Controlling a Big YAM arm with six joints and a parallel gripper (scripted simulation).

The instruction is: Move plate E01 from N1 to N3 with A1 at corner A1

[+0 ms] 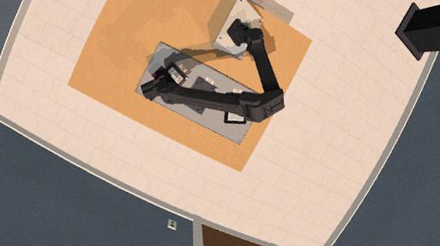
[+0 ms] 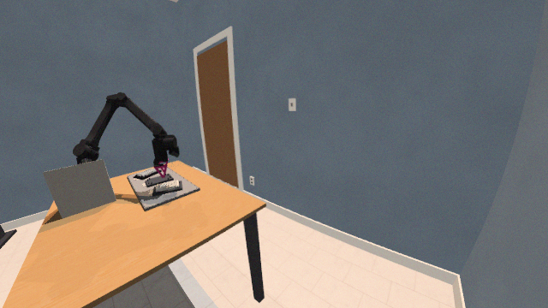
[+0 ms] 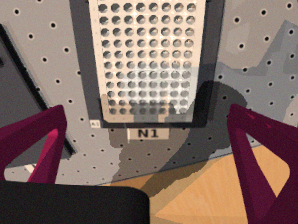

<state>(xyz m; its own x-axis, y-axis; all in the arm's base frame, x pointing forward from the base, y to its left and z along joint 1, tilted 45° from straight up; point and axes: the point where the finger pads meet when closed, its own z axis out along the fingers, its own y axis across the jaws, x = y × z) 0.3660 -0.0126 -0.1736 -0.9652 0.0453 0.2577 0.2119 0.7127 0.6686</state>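
Matt white plastic plate [image 3: 147, 50] on a grey perforated metal deck [image 3: 40, 43]; smooth wooden table [image 2: 128, 239]

My arm [image 1: 267, 75] is matte black throughout, built of long, squarish link segments with chunkier, rounded housings at the joints. The elbow housing [image 1: 267, 104] is the bulkiest block, boxy with softened corners. My base [image 1: 238, 31] is a short black cylinder bolted to a pale grey square mounting plate [image 1: 224, 42] near the back edge of the desk. The wrist [image 2: 164, 145] ends in a compact black box. My gripper [image 3: 146, 113] carries two magenta fingers, flat and angular, tapering like wedges; they stand fully apart with nothing between them. A black slab of the gripper body [image 3: 73, 223] fills the lower left of the wrist view. Cables, screws and markings: none discernible at this resolution.
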